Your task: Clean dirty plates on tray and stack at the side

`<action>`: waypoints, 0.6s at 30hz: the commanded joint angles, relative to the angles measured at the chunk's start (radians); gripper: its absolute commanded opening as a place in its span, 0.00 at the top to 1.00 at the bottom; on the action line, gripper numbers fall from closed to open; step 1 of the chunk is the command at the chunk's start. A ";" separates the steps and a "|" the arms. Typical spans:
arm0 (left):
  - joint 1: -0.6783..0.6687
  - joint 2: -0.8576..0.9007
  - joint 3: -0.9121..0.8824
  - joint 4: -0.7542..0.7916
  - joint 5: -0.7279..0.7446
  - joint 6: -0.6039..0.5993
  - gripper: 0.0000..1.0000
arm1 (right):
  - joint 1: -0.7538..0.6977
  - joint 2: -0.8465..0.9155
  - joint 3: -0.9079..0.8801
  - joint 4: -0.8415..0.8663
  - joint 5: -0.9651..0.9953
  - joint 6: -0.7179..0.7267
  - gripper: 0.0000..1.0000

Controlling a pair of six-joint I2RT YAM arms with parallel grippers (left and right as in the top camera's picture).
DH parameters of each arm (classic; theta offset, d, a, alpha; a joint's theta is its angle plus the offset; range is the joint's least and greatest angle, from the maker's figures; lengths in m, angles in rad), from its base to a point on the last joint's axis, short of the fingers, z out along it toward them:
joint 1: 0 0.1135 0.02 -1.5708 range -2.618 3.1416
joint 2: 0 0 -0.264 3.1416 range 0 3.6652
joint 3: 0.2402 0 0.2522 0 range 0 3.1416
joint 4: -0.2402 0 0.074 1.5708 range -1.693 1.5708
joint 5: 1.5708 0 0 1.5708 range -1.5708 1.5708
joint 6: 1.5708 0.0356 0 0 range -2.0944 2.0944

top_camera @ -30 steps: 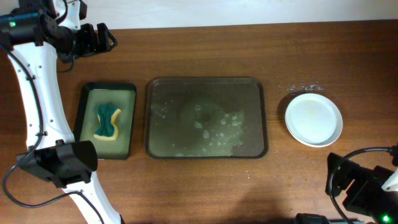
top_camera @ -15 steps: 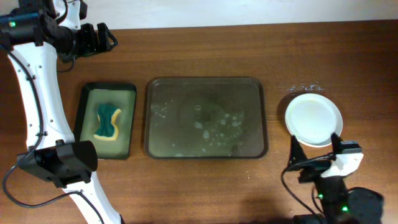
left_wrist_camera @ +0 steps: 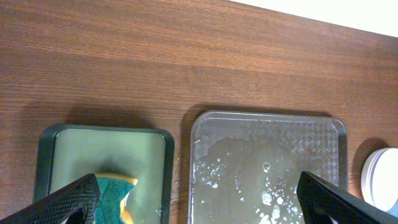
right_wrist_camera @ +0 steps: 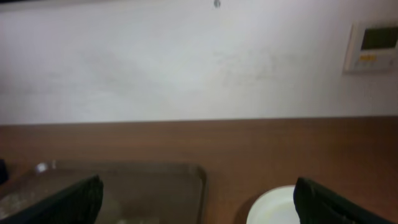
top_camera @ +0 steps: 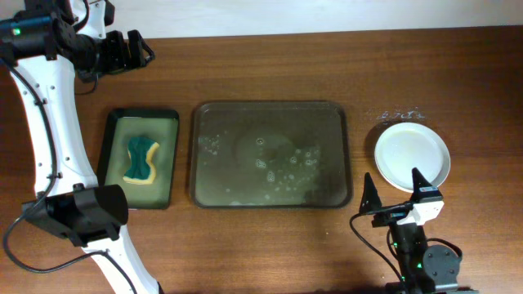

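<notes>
Both wide and empty, left claw [top_camera: 144,50] and right claw [top_camera: 395,194]: steer the right one clear of the round white stacked plates [top_camera: 412,156] beside the wet olive-grey rectangular tray [top_camera: 271,106].

Table [top_camera: 270,65]: a brown wood-grain top, grain running from 9 to 3 o'clock, is filling nearly the whole overhead view. A pale white strip [top_camera: 327,15] is showing along its 12 o'clock edge; wall or floor, cannot tell from above.

Right wrist view: a plain white wall [right_wrist_camera: 186,62] is standing behind the table's far edge and taking up the upper half. A small cream wall panel [right_wrist_camera: 375,45] with a greenish display is hanging at 2 o'clock, too blurred to read. A small dark spot [right_wrist_camera: 216,4] is sitting on the wall at 12 o'clock.

Light is falling evenly, casting only soft shadows. A few droplets [top_camera: 399,115] are glinting on the wood near 3 o'clock, overhead.
</notes>
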 commanded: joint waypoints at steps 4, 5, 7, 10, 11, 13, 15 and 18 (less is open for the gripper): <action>0.003 -0.005 0.003 0.002 0.010 -0.006 0.01 | 0.009 -0.011 -0.068 0.034 0.009 -0.002 0.02; 0.003 -0.005 0.003 0.002 0.010 -0.006 0.01 | 0.009 -0.011 -0.068 -0.029 0.007 -0.001 0.02; 0.003 -0.005 0.003 0.002 0.010 -0.006 0.01 | 0.009 -0.011 -0.068 -0.058 -0.011 0.003 0.02; 0.003 -0.005 0.003 0.002 0.010 -0.006 0.01 | 0.009 -0.011 -0.068 -0.053 -0.021 0.002 0.02; 0.003 -0.005 0.003 0.002 0.010 -0.006 0.01 | 0.009 -0.011 -0.068 -0.053 -0.021 0.002 0.02; 0.003 -0.005 0.003 0.002 0.010 -0.006 0.01 | 0.009 -0.011 -0.068 -0.053 -0.021 0.002 0.02; 0.003 -0.005 0.003 0.002 0.010 -0.006 0.01 | 0.009 -0.011 -0.068 -0.053 -0.021 0.002 0.02; 0.003 -0.005 0.003 0.002 0.010 -0.006 0.01 | 0.009 -0.011 -0.068 -0.053 -0.021 0.002 0.02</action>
